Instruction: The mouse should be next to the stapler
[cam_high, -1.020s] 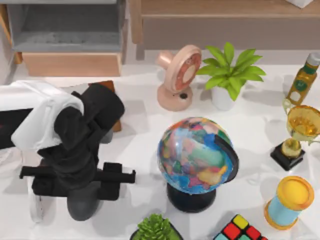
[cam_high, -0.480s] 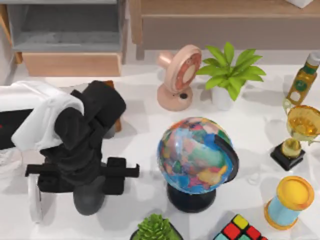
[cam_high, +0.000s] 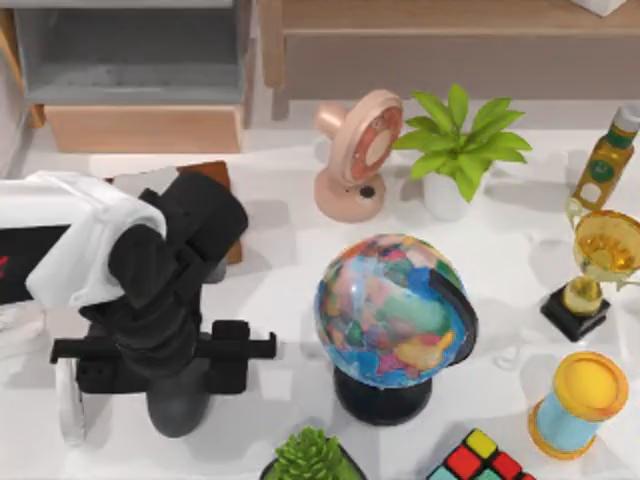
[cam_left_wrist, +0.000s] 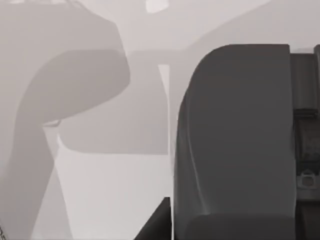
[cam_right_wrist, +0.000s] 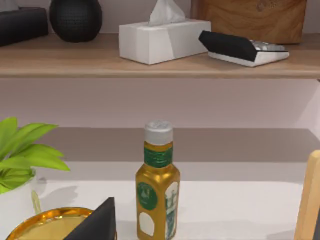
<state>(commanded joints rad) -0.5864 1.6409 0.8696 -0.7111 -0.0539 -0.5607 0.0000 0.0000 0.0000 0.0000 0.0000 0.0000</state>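
From above, the mouse (cam_high: 178, 405) now sits at about seven o'clock on the table, a touch nearer the table's middle than a second ago and almost unmoved over the last half second. So I judge the carry is finishing and I am at, or very near, the set-down spot. The stapler (cam_high: 70, 402) lies just to the mouse's nine o'clock, a pale bar running roughly twelve-to-six, with a narrow strip of white table (cam_high: 280, 300) between them. I read that as close enough for "next to", so I judge what remains is to let go cleanly and lift away.

My left gripper (cam_high: 165, 350) hangs right over the mouse, its black crossbar spread nine-to-three above the mouse's far end. The left wrist view shows the mouse's dark rounded body (cam_left_wrist: 235, 140) pressed up close against the black finger hardware at the frame's edge, so I take the jaws to be closed on it, narrow, about the mouse's width. Whether the mouse already rests on the table I cannot tell.

Further back, the left arm's black wrist and white forearm reach in from nine o'clock, bent down steeply over the work. The globe (cam_high: 392, 310) stands well clear toward the mouse's three o'clock.

My right arm is parked off toward two o'clock, its wrist view facing an oil bottle (cam_right_wrist: 157, 192) and a shelf; its jaws I cannot tell.
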